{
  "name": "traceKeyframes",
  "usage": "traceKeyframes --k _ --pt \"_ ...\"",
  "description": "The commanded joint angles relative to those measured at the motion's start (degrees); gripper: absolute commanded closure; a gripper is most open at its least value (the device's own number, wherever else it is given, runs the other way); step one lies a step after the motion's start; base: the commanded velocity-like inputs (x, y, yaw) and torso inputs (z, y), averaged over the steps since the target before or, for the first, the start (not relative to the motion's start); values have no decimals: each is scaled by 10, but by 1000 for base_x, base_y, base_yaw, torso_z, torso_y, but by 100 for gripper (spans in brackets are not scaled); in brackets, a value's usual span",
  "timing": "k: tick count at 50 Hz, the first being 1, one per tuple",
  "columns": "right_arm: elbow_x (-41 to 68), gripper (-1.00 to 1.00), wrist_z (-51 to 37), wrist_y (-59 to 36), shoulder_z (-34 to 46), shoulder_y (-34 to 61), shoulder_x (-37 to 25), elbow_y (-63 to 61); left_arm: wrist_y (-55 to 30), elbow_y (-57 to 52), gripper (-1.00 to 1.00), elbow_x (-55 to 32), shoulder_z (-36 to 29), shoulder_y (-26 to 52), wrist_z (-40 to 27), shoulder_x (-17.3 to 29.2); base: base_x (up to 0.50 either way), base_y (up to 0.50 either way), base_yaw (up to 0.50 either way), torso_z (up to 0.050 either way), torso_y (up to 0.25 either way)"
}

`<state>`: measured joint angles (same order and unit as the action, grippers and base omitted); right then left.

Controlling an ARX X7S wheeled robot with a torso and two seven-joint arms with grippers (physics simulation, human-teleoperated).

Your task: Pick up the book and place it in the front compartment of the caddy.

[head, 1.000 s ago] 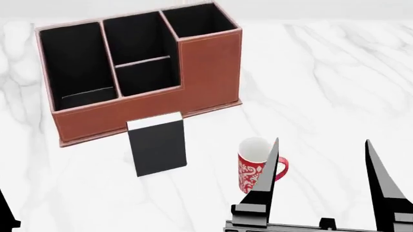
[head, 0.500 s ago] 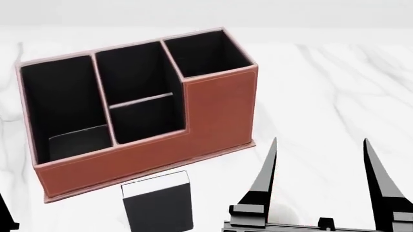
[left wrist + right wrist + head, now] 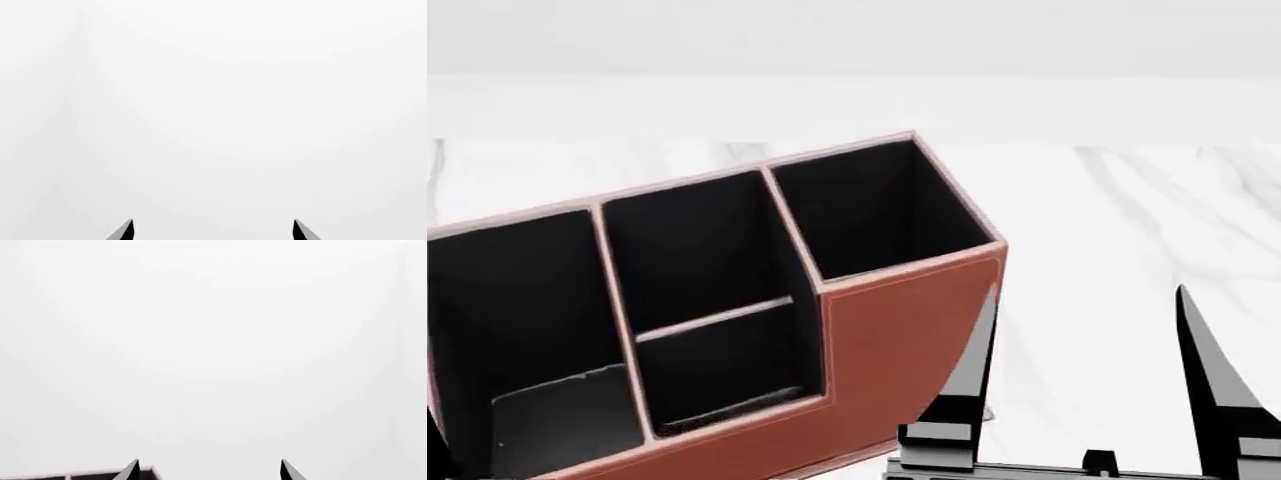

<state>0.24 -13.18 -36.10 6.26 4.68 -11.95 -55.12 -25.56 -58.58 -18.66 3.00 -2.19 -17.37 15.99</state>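
Note:
The caddy [image 3: 888, 360] fills the left and middle of the head view: a red-brown box with a black interior and pale pink rims, split by dividers into several cells. Its rim corner also shows in the right wrist view [image 3: 67, 475]. The book is out of view. My right gripper [image 3: 1088, 292] is open and empty, its two black fingers pointing forward just right of the caddy's right end; the left finger overlaps the caddy's front wall in the picture. My left gripper [image 3: 213, 223] is open and empty, facing only blank white.
The white marble table [image 3: 1121, 220] stretches to the right of and behind the caddy. A plain white wall lies beyond the table's far edge. The mug is out of view.
The head view has swung up and forward. The caddy has grown and slid down the picture. The book and mug have dropped out at the bottom. The right gripper holds its place in the view.

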Motion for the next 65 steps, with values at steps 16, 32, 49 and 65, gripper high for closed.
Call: traceKeyframes --k 16,32,49,65 --pt "21 -100 -12 6 -14 -4 2 1 5 -1 -100 -15 -11 3 -28 24 280 42 0 0 2" --pt "39 -100 -17 7 -25 -4 6 -2 5 1 -100 -28 -14 6 -43 35 0 309 0 0 0" --pt "42 -100 -25 14 -18 -6 -5 1 7 6 -100 -48 -17 4 -51 48 0 0 0 28 0" --pt "49 -100 -32 11 -13 -4 -13 -4 17 5 -100 -56 -26 2 -56 60 0 0 0 48 0"
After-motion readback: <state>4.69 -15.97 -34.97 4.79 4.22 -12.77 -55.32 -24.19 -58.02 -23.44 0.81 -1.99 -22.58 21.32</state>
